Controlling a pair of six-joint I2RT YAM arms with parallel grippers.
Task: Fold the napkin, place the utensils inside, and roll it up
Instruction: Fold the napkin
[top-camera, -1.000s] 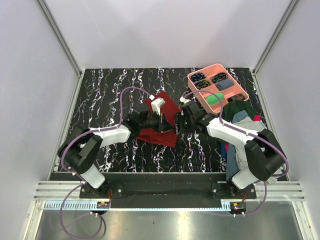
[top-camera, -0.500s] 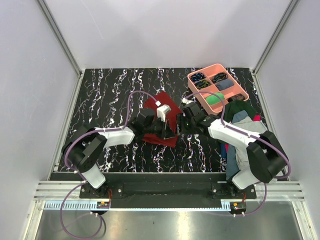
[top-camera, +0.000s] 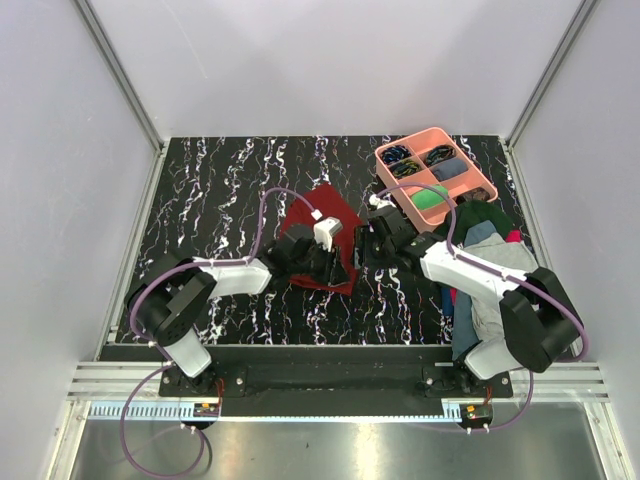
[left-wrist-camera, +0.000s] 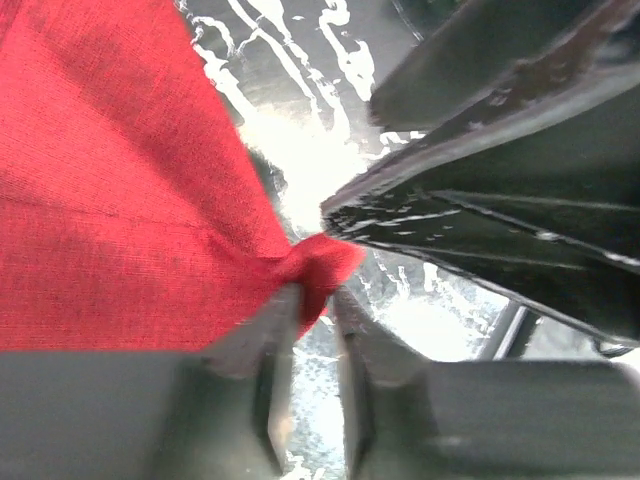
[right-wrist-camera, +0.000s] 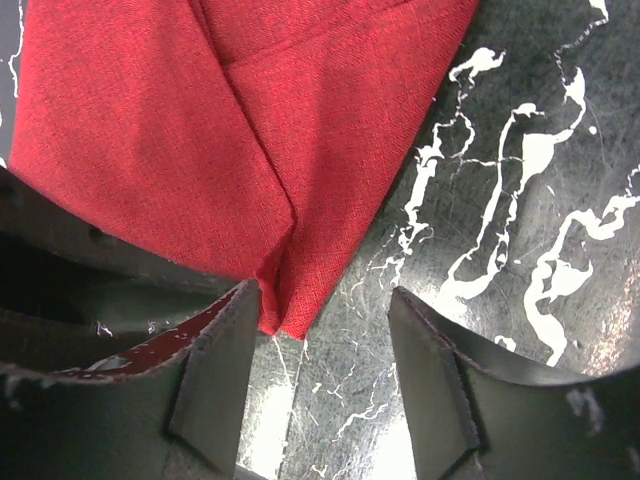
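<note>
The dark red napkin (top-camera: 312, 222) lies folded on the marbled table (top-camera: 210, 200), between the two arms. My left gripper (top-camera: 338, 266) is at its near right corner. In the left wrist view my left gripper (left-wrist-camera: 318, 300) is shut on that corner of the napkin (left-wrist-camera: 120, 200), and the cloth is bunched between the fingertips. My right gripper (top-camera: 360, 248) is right beside it. In the right wrist view my right gripper (right-wrist-camera: 325, 350) is open, and the napkin's (right-wrist-camera: 250, 130) corner tip sits by its left finger (right-wrist-camera: 215, 370). No utensils are in view.
A pink tray (top-camera: 483, 184) with several compartments of small items stands at the back right. A pile of grey, green and blue clothes (top-camera: 482, 245) lies at the right edge, under the right arm. Enclosure walls surround the table.
My left gripper has moved right and toward the near edge, closer to the napkin's corner. My right gripper has stayed close beside it.
</note>
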